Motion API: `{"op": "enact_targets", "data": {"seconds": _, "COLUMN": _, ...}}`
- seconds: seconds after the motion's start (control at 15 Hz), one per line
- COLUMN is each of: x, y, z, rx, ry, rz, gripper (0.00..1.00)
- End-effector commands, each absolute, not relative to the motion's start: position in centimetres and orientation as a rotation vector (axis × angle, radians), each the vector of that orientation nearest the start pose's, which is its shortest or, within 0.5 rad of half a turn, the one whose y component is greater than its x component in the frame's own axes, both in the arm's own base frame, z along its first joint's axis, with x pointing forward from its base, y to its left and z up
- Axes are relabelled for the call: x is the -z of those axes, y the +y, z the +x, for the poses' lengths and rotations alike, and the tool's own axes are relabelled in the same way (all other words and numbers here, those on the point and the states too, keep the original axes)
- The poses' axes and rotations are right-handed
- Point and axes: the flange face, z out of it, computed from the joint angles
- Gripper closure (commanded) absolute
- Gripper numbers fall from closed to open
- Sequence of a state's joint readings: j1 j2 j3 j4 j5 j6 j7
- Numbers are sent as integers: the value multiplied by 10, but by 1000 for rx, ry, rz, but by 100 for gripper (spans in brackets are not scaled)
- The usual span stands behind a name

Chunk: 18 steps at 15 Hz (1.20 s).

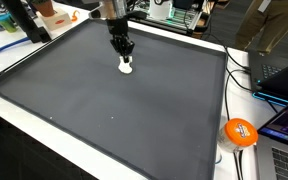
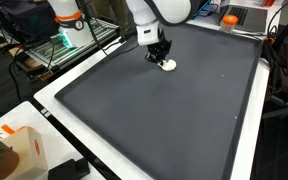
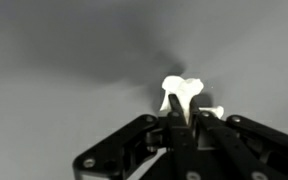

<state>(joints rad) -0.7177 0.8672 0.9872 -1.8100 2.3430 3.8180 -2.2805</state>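
- Here, down on the dark grey mat (image 1: 54,95), the black tool (image 1: 123,54) is pinched shut on a small white knobbly piece (image 1: 126,67).
- Grasping seems in hand; lifting would call for a straight, steady rise.

Both exterior views overlook the dark mat (image 1: 134,120) (image 2: 154,120) from different corners. The wrist view sits close behind the gripper (image 3: 184,116).
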Motion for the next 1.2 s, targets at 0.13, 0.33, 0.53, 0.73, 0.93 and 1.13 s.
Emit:
{"op": "enact_targets", "data": {"seconds": 0.13, "x": -244, "y": 21, "z": 514, "rx": 228, "ry": 187, "rz": -3073, "gripper": 60}}
{"op": "enact_targets", "data": {"seconds": 0.33, "x": -258, "y": 27, "z": 514, "rx": 232, "ry": 89, "rz": -3180, "gripper": 35}}
{"op": "enact_targets", "data": {"seconds": 0.53, "x": -256, "y": 29, "z": 513, "rx": 209, "ry": -1, "rz": -3308, "gripper": 13}}
{"op": "enact_targets", "data": {"seconds": 0.73, "x": -242, "y": 30, "z": 512, "rx": 169, "ry": -76, "rz": -3414, "gripper": 0}}
{"op": "enact_targets", "data": {"seconds": 0.93, "x": -222, "y": 41, "z": 513, "rx": 143, "ry": -136, "rz": -3459, "gripper": 0}}
{"op": "enact_targets", "data": {"seconds": 1.13, "x": -210, "y": 56, "z": 509, "rx": 47, "ry": -132, "rz": -3377, "gripper": 0}}
